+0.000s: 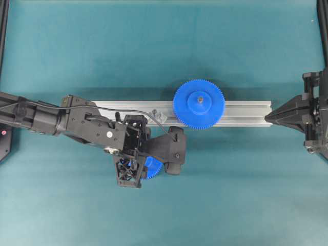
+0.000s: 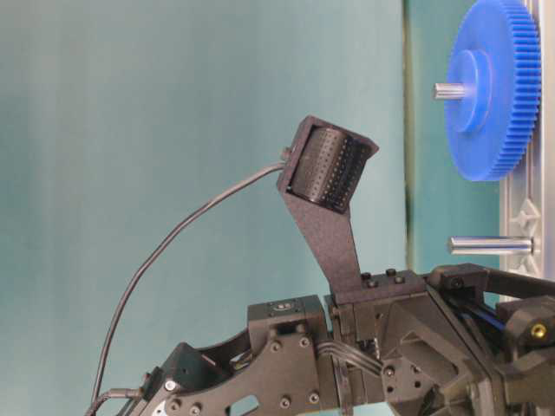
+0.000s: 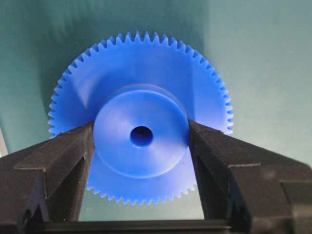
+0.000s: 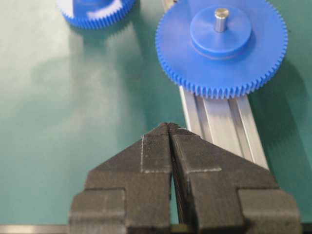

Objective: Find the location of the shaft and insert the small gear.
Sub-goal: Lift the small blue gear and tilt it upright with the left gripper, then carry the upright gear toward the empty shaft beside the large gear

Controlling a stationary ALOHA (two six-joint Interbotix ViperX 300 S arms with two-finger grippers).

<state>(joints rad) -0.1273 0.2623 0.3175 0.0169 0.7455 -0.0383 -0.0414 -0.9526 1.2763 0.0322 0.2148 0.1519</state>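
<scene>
- Two blue gears: one small gear (image 3: 141, 134) lying on the bench (image 1: 164, 51), one large gear (image 1: 199, 104) mounted on a pin.
- One ribbed aluminium rail (image 1: 241, 114).
- Two metal pins standing on the rail: one through the large gear, one bare shaft (image 2: 490, 245).
- Two robot arms, one pincer each: left pincer (image 3: 141, 146), right pincer (image 4: 169, 131).

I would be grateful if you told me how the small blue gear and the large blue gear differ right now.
The small gear lies on the green table with an empty centre hole; the large gear sits on the metal rail with a pin through its hub. The left gripper has a finger at each side of the small gear's hub; nothing touches the large gear. The small gear is clearly narrower. Both are blue, toothed, with raised round hubs.
</scene>
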